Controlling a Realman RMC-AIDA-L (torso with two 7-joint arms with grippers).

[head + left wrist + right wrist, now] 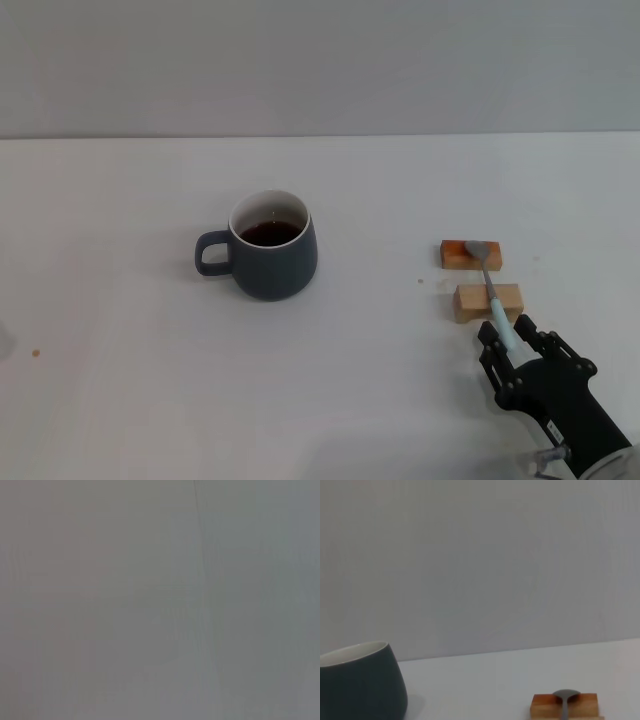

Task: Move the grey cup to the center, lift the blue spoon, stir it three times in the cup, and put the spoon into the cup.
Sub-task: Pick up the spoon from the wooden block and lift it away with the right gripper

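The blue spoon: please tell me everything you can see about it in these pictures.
The blue spoon is small and slim, with a pale light-blue handle and a grey metal bowl. It lies across two small wooden blocks: the bowl rests on the far block, the handle passes over the near block. The handle's end reaches between the fingers of the right gripper, which sits at that end; it is not gripped yet. The spoon lies on the robot's right, apart from the grey cup.
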